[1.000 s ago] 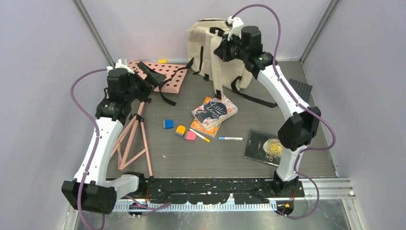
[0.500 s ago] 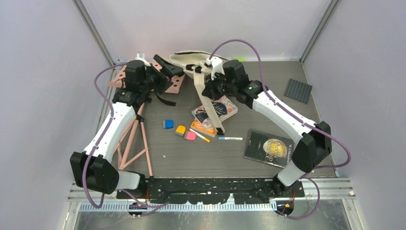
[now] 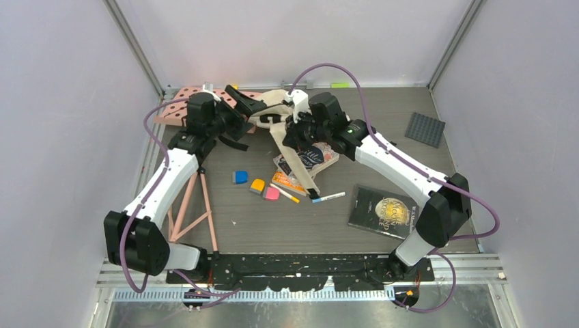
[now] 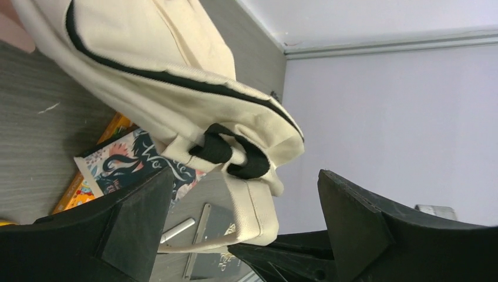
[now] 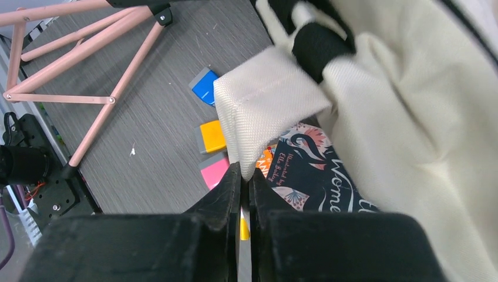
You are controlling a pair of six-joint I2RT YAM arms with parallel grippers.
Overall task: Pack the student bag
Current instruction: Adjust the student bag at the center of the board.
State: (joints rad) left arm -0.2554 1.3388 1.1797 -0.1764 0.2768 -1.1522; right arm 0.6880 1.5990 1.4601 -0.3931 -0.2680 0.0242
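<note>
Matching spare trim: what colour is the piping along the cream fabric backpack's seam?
Black piping on the cream fabric backpack, clearest in the left wrist view.

Both arms wore white moulded shells (image 3: 160, 188), with chunky black joint housings (image 3: 442, 210) further back from the pincer. A purple cable (image 3: 328, 65) looped off behind each wrist. Left pincer (image 4: 244, 176) and right pincer (image 5: 244, 176) had matte black wedge-shaped fingers (image 4: 135, 217).

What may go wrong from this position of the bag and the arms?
1. The right gripper pinches only the edge of a strap of the student bag; it may slip.
2. The left gripper is open, giving no second hold.
3. A hanging strap lies across the books, near the pen, and may drag them.
</note>
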